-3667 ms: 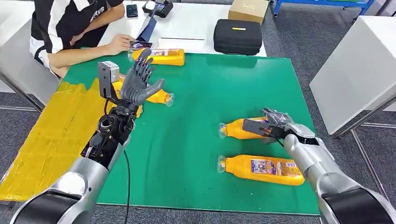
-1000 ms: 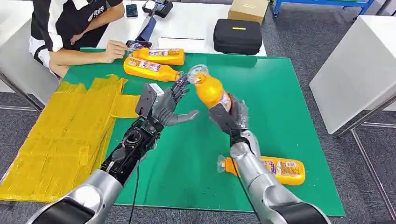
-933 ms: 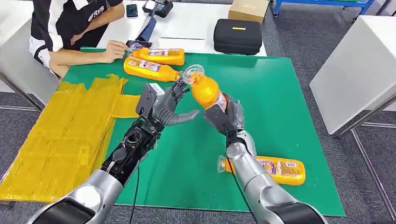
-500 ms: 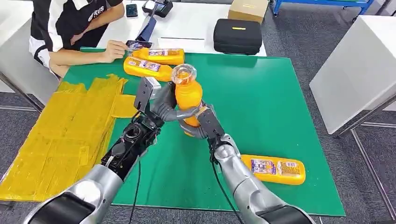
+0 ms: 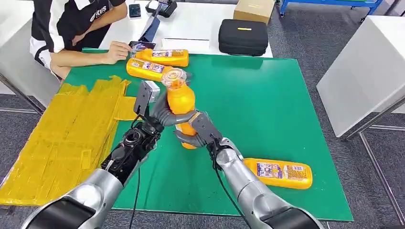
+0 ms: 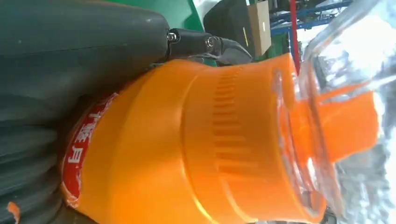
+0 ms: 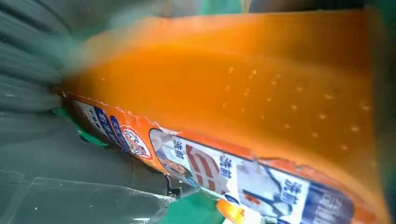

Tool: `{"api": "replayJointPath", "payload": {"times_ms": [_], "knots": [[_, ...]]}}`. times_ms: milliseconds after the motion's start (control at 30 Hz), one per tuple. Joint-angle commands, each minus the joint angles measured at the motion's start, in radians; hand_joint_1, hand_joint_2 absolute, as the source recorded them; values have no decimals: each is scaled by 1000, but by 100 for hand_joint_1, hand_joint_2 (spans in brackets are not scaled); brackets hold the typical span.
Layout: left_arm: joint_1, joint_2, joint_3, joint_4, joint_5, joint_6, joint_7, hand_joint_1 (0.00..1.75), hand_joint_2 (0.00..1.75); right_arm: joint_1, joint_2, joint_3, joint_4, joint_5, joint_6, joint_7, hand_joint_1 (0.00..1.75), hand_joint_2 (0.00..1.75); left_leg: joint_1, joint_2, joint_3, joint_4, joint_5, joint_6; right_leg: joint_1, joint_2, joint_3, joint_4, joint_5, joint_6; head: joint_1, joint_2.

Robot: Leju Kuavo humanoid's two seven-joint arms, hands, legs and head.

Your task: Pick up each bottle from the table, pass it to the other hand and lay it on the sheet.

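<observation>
An orange bottle (image 5: pixel 181 102) with a clear cap stands nearly upright above the green mat (image 5: pixel 258 95), between both hands. My left hand (image 5: pixel 163 112) wraps its neck and upper body, thumb across the front. My right hand (image 5: pixel 193 132) grips its lower end from below. The left wrist view shows the bottle (image 6: pixel 205 140) close up against the thick thumb (image 6: pixel 79 42). In the right wrist view the labelled bottle (image 7: pixel 233 93) lies against my right hand (image 7: pixel 32 79). The yellow sheet (image 5: pixel 62 129) lies to the left. Another bottle (image 5: pixel 279 173) lies at the front right.
Two more bottles (image 5: pixel 161 57) (image 5: pixel 144 69) lie at the back of the mat by a seated person's hand (image 5: pixel 116 49). A black case (image 5: pixel 243 37), a cardboard box (image 5: pixel 254 9) and a phone (image 5: pixel 135 10) sit on the white table behind.
My right hand lifted the bottle from the right of the mat and carried it left. My left hand closed around it, and both hands have drifted left with the bottle.
</observation>
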Motion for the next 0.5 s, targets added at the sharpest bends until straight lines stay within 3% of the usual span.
{"api": "replayJointPath", "payload": {"times_ms": [33,133,167,500], "knots": [[-81,3,25,80,14,6,9,159,175,-12,19,128,67,28,16,-4,175,175,1,0,4,1,-3,0,2,1,4,1,-3,-5,0,0],[-81,3,25,80,14,6,9,159,175,-12,19,128,67,28,16,-4,175,175,1,0,5,2,-4,0,2,1,5,1,-3,-6,0,0],[-81,3,25,80,14,6,9,175,175,-12,19,128,67,28,16,-4,175,175,1,0,3,1,-2,0,1,1,3,0,-2,-4,0,0],[-88,19,36,53,7,17,-2,175,175,-29,-25,96,32,-4,-35,-22,175,175,1,-1,6,2,-4,0,1,1,5,2,-4,-6,0,0]]}}
